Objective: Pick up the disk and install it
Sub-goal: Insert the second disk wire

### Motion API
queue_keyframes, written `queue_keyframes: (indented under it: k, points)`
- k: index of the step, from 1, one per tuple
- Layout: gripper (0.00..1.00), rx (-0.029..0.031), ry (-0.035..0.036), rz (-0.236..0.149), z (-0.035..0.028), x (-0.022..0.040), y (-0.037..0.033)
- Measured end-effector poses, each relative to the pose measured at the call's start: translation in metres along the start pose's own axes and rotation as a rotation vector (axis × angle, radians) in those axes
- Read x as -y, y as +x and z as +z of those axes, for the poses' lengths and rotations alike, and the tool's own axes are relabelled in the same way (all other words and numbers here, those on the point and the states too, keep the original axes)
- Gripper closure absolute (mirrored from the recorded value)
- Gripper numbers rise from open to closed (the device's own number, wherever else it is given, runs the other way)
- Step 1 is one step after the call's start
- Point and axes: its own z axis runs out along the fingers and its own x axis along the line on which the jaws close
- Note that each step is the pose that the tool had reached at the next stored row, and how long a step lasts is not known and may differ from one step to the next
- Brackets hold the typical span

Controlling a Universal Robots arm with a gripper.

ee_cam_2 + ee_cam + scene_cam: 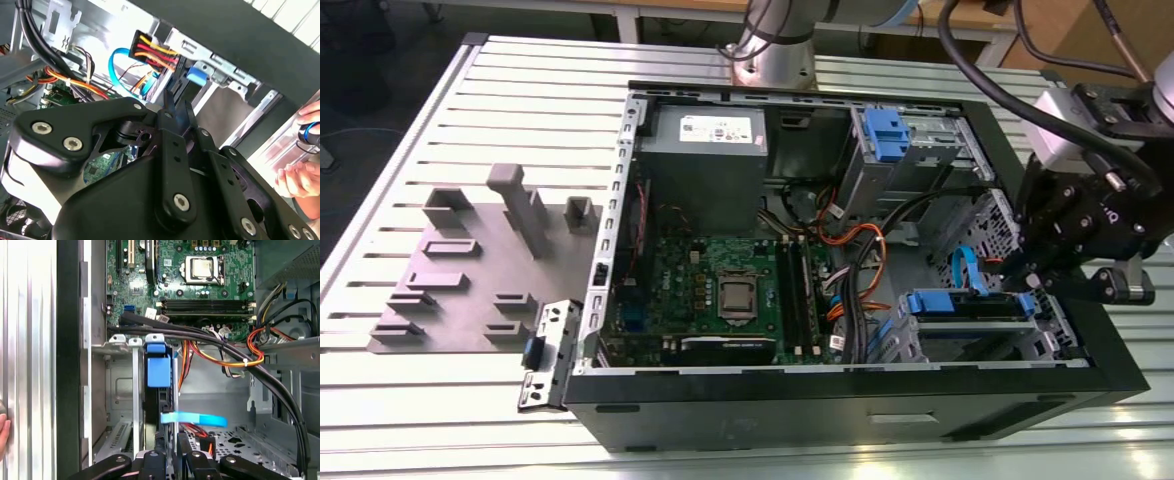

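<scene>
**Evidently one disk, seated in the near drive cage**

Counted up: one open computer case point(854, 400) on a slatted table point(400, 420), one gripper point(1017, 285), two blue-handled carriers, one grey fixture block point(467, 260) well apart from the case on the exterior view's left, and one metal bracket point(550, 355) leaning against the case's near left corner. A person's hand point(300, 165) shows beside the case wall in the second wrist view.

The disk point(945, 302) sits in the drive cage at the near right of the case, standing on edge. Its blue plastic handle point(159, 371) faces into the case, and a dark, thin edge runs below it between the cage's silver rails. Its label cannot be seen. The other blue carrier point(887, 130) is in the far right cage, beside the power supply point(707, 135).

The gripper hangs just right of the disk's cage, over the case's right wall. Its fingers point(170, 102) stand narrow, almost together, pointing at the blue handle, and nothing is seen clamped between them. One light-blue flat cable point(192, 418) crosses just beyond the tips.
</scene>
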Motion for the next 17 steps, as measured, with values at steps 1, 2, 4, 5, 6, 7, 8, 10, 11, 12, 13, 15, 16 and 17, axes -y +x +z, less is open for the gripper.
queue_keyframes:
  k: [1, 2, 4, 5, 6, 7, 8, 10, 11, 12, 13, 15, 16, 17]
  points:
    - [0.76, -0.0003, -0.0023, 0.000, 0.0003, 0.0023, -0.0001]
    - [0.76, -0.0001, -0.0039, 0.000, 0.0010, 0.0043, -0.0003]
    - [0.76, -0.0002, -0.0064, 0.000, 0.0022, 0.0071, -0.0007]
    - [0.76, -0.0006, -0.0068, 0.000, 0.0026, 0.0075, -0.0013]
    - [0.76, -0.0005, -0.0072, 0.000, 0.0032, 0.0076, -0.0020]
    - [0.76, -0.0004, -0.0074, 0.000, 0.0036, 0.0076, -0.0028]
    - [0.76, -0.0004, -0.0077, 0.000, 0.0040, 0.0078, -0.0036]
    - [0.76, -0.0005, -0.0092, 0.000, 0.0047, 0.0087, -0.0052]
    - [0.76, -0.0005, -0.0107, 0.000, 0.0051, 0.0094, -0.0058]
    - [0.76, -0.0008, -0.0131, 0.001, 0.0055, 0.0105, -0.0061]
    - [0.76, -0.0016, -0.0150, 0.001, 0.0057, 0.0115, -0.0062]
    - [0.76, -0.0038, -0.0177, 0.001, 0.0060, 0.0134, -0.0063]
    - [0.76, -0.0043, -0.0189, 0.001, 0.0064, 0.0143, -0.0064]
    - [0.76, -0.0046, -0.0199, 0.001, 0.0071, 0.0149, -0.0065]
